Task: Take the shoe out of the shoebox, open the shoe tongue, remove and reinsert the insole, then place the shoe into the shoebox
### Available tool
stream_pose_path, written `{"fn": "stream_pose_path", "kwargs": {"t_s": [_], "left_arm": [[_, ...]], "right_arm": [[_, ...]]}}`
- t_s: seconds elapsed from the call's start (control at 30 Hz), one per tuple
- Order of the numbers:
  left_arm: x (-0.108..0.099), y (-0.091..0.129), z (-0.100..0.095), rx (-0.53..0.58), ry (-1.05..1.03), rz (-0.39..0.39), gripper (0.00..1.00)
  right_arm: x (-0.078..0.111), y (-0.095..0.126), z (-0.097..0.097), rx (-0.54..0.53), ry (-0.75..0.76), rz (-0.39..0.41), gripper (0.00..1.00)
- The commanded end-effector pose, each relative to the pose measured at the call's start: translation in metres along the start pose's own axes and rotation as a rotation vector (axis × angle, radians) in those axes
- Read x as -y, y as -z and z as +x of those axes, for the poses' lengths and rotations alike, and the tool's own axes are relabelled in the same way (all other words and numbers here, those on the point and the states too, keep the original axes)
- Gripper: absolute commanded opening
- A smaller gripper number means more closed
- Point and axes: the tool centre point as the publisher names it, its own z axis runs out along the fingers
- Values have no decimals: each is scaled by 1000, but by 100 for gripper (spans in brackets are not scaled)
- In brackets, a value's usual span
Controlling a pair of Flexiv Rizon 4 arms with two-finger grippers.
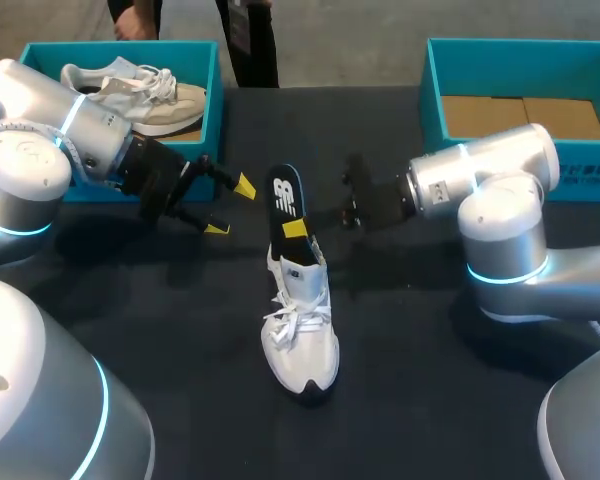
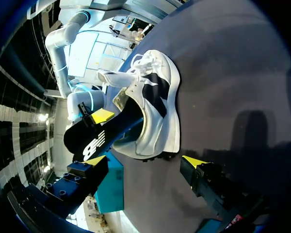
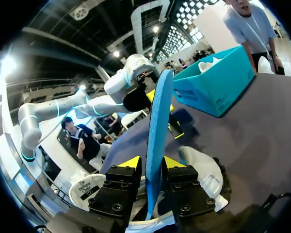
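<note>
Insole (image 1: 285, 192) looks light and floppy, best pinched flat-on; right gripper (image 3: 150, 165) jaws clamp it, left gripper (image 1: 231, 208) jaws sit apart.

The desk (image 1: 410, 400) has a dark, matte black top, perhaps cloth, filling most of the head view. Soft light from above falls on it, leaving faint, blurred shadows across its middle.
</note>
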Motion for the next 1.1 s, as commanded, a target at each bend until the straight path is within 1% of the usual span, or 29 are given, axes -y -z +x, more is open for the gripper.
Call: {"fn": "stream_pose_path", "kwargs": {"t_s": [0.03,0.07,0.1,0.5,0.9,1.0,1.1], "left_arm": [[1,-1,0,-1,-1,-3,100],[1,-1,0,-1,-1,-3,100],[1,-1,0,-1,-1,-3,100],[1,-1,0,-1,-1,-3,100],[1,-1,0,-1,-1,-3,100],[1,-1,0,-1,-1,-3,100],[1,-1,0,-1,-1,-3,100]], "right_arm": [[-7,-1,-2,2,-1,17,18],[-7,0,-2,4,-1,16,12],[-7,0,-2,5,-1,16,0],[-1,-3,-4,-3,-15,28,0],[26,-7,-7,-10,-53,32,0],[29,-8,-6,-11,-59,31,0],[37,-8,-5,-11,-70,29,0]]}}
